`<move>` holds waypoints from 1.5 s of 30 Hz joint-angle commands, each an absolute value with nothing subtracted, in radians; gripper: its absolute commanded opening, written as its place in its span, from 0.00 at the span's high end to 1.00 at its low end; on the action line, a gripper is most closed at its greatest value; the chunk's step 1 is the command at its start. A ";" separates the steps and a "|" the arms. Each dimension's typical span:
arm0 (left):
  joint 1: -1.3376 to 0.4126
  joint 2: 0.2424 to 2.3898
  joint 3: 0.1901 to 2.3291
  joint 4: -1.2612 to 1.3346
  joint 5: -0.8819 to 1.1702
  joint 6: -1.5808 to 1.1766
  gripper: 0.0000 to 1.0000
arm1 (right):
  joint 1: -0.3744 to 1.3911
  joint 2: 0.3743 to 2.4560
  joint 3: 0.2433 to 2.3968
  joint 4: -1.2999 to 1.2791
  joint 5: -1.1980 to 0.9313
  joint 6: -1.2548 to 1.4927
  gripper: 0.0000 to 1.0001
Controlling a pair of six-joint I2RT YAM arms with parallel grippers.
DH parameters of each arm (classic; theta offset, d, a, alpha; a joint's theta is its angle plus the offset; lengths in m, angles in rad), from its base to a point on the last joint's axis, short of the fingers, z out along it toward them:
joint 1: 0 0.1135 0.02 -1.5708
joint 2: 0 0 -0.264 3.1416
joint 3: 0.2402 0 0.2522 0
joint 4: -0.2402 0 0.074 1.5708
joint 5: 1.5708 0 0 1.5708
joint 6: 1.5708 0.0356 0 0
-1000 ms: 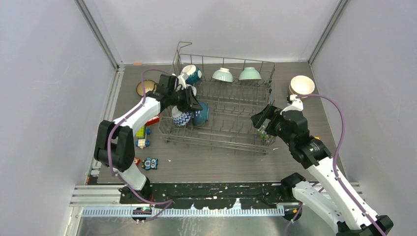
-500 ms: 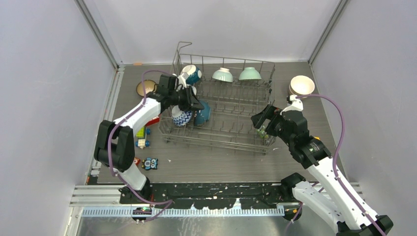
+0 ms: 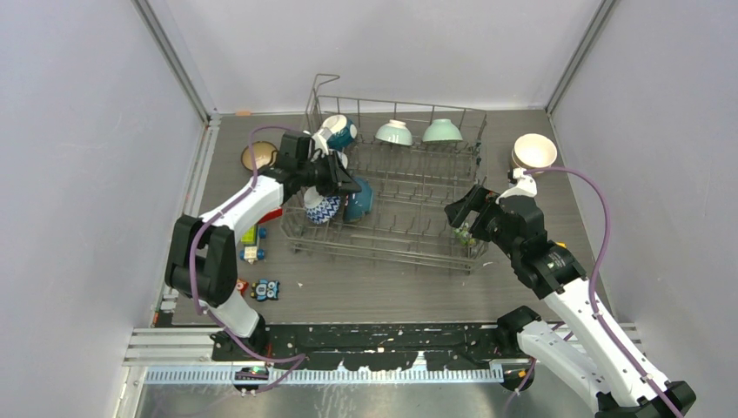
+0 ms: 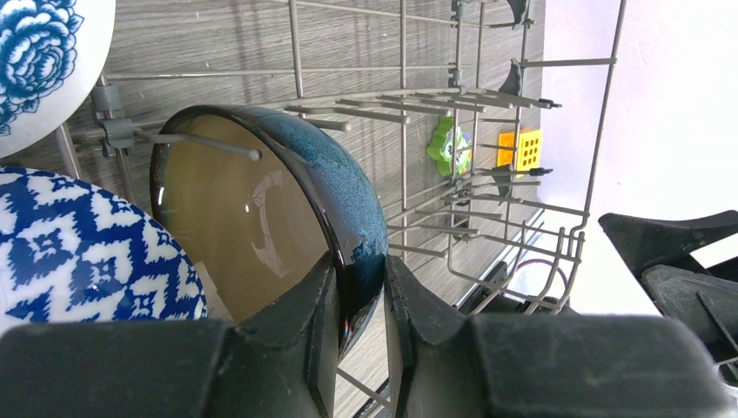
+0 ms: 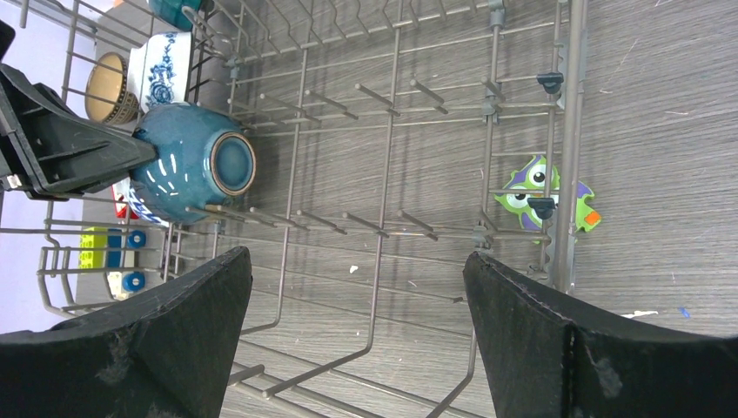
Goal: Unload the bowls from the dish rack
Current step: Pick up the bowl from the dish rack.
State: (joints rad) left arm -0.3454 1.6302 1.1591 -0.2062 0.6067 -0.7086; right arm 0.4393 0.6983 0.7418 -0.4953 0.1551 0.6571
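Your left gripper (image 4: 352, 287) is pinching the rim of the dark teal bowl (image 4: 261, 218). One black finger sits inside the bowl and the other against its outer wall.

- The teal bowl stands on edge in the left half of the dish rack (image 3: 409, 187), propped between thin upright tines.
- Its glaze is glossy and speckled blue-green at the lip. The inside is smooth olive-brown, and the foot ring is bare and brownish.
- Just left of it, close against it, leans a blue-and-white bowl with a chevron pattern (image 4: 78, 252).
- Farther back is a white bowl with blue flowers (image 4: 43, 61).
- Two pale mint bowls (image 3: 394, 132) rest rim-down along the rack's far row.
- The rack is grey wire, rectangular, with straight rows of tines and a raised loop at its far left corner.

Your right gripper (image 5: 357, 261) is spread wide and holds nothing. It hangs over the rack's near right corner with matte black pads on either side of the wires.

- Off the rack, a cream bowl (image 3: 534, 151) sits upright on the table (image 3: 374, 287) to the far right.
- A brown bowl (image 3: 258, 155) sits to the far left.
- The tabletop is grey with a wood-grain texture.
- A flat green toy figure (image 5: 540, 196) with round eyes lies by the rack's right wall.
- A yellow gridded block (image 4: 520, 148) shows just beyond it in the left wrist view.
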 commanded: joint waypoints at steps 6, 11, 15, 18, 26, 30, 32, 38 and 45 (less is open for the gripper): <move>-0.367 1.562 1.153 0.131 0.861 -0.849 1.00 | 0.441 0.693 0.758 -0.479 0.166 0.661 0.05; -0.367 1.546 1.174 0.089 0.866 -0.820 1.00 | 0.441 0.689 0.758 -0.479 0.167 0.664 0.05; -0.367 1.531 1.183 0.076 0.867 -0.814 1.00 | 0.442 0.688 0.762 -0.482 0.167 0.666 0.05; -0.366 1.517 1.187 0.084 0.870 -0.823 1.00 | 0.442 0.685 0.766 -0.484 0.167 0.664 0.05; -0.366 1.473 1.203 0.122 0.885 -0.859 1.00 | 0.442 0.681 0.769 -0.486 0.167 0.664 0.05; -0.367 1.446 1.208 0.155 0.890 -0.889 1.00 | 0.440 0.677 0.769 -0.486 0.167 0.664 0.05; -0.367 1.426 1.211 0.175 0.893 -0.909 1.00 | 0.441 0.674 0.771 -0.489 0.167 0.663 0.05; -0.367 1.363 1.249 0.212 0.895 -0.938 1.00 | 0.442 0.670 0.788 -0.492 0.166 0.648 0.05; -0.367 1.288 1.288 0.151 0.871 -0.873 1.00 | 0.441 0.673 0.794 -0.488 0.156 0.641 0.05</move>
